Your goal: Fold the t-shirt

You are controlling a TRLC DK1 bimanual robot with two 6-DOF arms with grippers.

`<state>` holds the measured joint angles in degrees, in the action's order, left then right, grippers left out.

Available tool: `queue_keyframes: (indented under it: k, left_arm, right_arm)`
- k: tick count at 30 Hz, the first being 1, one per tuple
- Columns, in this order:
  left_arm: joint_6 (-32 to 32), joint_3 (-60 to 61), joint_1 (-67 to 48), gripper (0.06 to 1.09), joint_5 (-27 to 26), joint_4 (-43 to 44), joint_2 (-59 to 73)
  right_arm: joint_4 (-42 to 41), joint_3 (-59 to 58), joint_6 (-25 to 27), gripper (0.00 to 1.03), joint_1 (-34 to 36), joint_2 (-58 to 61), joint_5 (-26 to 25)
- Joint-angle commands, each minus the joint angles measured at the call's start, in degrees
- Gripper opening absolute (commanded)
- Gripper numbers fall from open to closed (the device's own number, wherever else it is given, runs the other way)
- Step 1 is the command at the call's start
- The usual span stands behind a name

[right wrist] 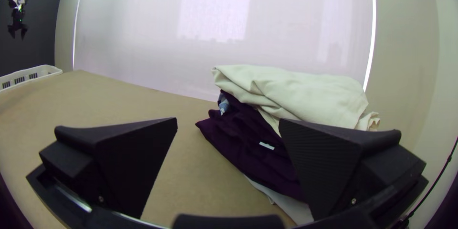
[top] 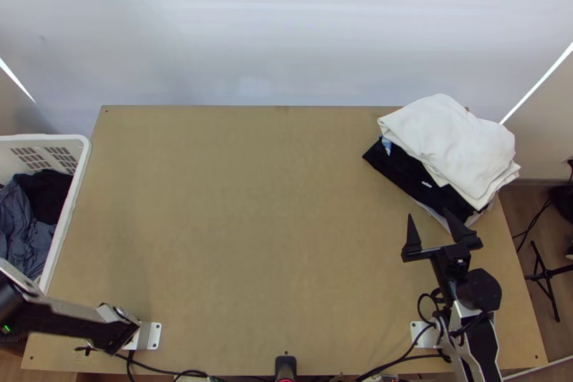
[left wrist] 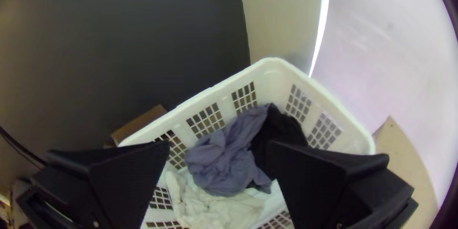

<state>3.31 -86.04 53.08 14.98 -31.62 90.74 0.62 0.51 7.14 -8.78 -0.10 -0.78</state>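
1. Grey-blue garment [left wrist: 224, 162], presumably the t-shirt: bunched in basket [left wrist: 272, 74], left; likely soft, light, limp.
2. Grip point: raised fold; once spread, shoulders or hem corners.
3. Left gripper [left wrist: 218, 145], above basket; right gripper [top: 430, 214], near folded stack [top: 451, 142]: both wide open, empty.

Basket [top: 73, 196] partly beyond the top view's left edge

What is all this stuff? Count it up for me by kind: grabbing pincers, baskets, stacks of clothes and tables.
Left pincer and right pincer: 2
White basket, with clothes inside: 1
Stack of clothes, white on top: 1
Wooden table: 1
Total: 5
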Motion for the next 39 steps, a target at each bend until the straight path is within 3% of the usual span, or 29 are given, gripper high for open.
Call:
queue_keyframes:
  k: [1,6,14,22,28,33,34,35,36,37,38,39]
  left_arm:
    - [15.85,2.46,7.04,1.05,-1.18,15.18,16.58]
    - [22.53,-1.32,8.71,1.05,-1.18,20.28,28.35]
    - [26.22,-8.35,9.94,1.05,-1.18,28.36,43.82]
    - [26.66,-18.37,10.11,1.04,-1.45,30.74,55.86]
    - [25.52,-25.58,9.94,1.04,-5.49,30.74,62.10]
    - [24.37,-30.77,9.06,1.03,-5.67,31.09,67.02]
    - [24.20,-31.65,8.97,0.94,-5.58,31.18,68.08]
    - [24.02,-32.26,8.71,0.78,-5.14,32.93,69.13]
    - [24.20,-32.35,8.62,0.56,-4.79,34.78,69.75]
    - [25.34,-32.35,8.44,0.25,-4.61,36.45,70.19]
    - [27.10,-32.70,8.27,0.09,-3.21,38.91,70.80]
    - [28.42,-32.70,8.09,0.10,-1.98,39.00,70.80]
  right_arm:
    - [-0.01,0.01,-0.02,0.99,-0.01,0.01,-0.02]
    - [-0.01,0.01,0.07,0.99,-0.01,0.01,-0.02]
    - [-0.01,0.01,0.07,0.99,-0.01,0.01,-0.02]
    - [-0.01,0.01,-0.02,0.99,-0.01,0.01,-0.02]
    - [-0.01,0.01,-0.02,0.99,-0.01,0.01,-0.02]
    - [-0.01,0.01,-0.02,0.99,-0.01,0.01,-0.02]
    - [-0.01,0.01,0.07,0.99,-0.01,0.01,-0.02]
    - [-0.01,0.01,0.07,0.99,-0.01,0.01,-0.02]
    - [-0.01,0.01,-0.02,0.99,-0.01,0.01,-0.02]
    - [-0.01,0.01,0.07,0.99,-0.01,0.01,-0.02]
    - [-0.01,0.01,0.07,0.99,-0.01,0.01,-0.02]
    - [-0.01,0.01,-0.02,0.99,-0.01,0.01,-0.02]
